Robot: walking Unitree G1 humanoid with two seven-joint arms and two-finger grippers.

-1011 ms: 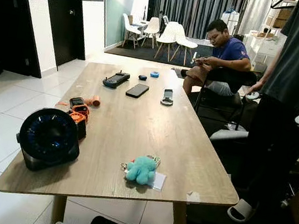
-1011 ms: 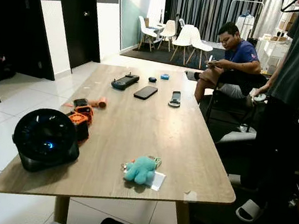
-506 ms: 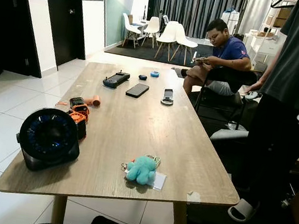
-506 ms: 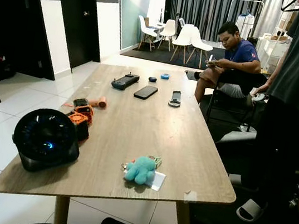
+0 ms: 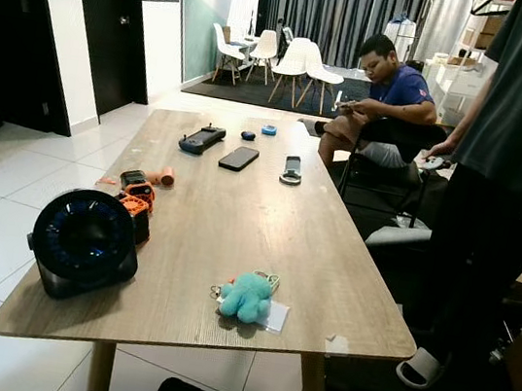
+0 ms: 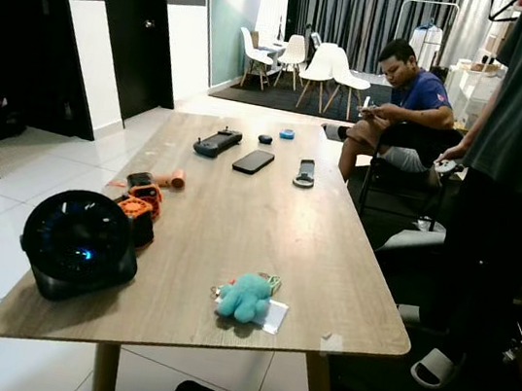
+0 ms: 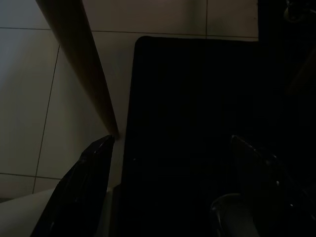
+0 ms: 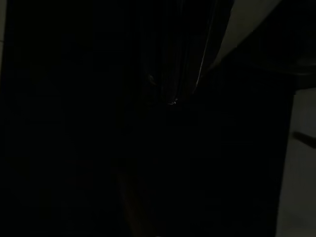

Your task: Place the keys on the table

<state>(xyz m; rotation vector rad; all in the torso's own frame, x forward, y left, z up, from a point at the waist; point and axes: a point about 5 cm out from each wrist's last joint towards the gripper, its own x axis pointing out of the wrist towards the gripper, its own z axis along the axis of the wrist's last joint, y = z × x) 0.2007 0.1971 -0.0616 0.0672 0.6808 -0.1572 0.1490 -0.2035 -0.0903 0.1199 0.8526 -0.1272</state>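
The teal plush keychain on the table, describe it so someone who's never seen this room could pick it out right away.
Start at the long wooden table and go to its near end, the one closest to the camera. Right of the round black fan, near the edge, lies the teal plush keychain, partly on a clear plastic sleeve. It is the only soft, fuzzy, teal thing there.

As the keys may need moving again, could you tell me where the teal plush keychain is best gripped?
Probably the plush body of the teal plush keychain, taken from above: it lies flat near the near edge of the table, and its soft bulk gives more hold than the thin keys behind it.
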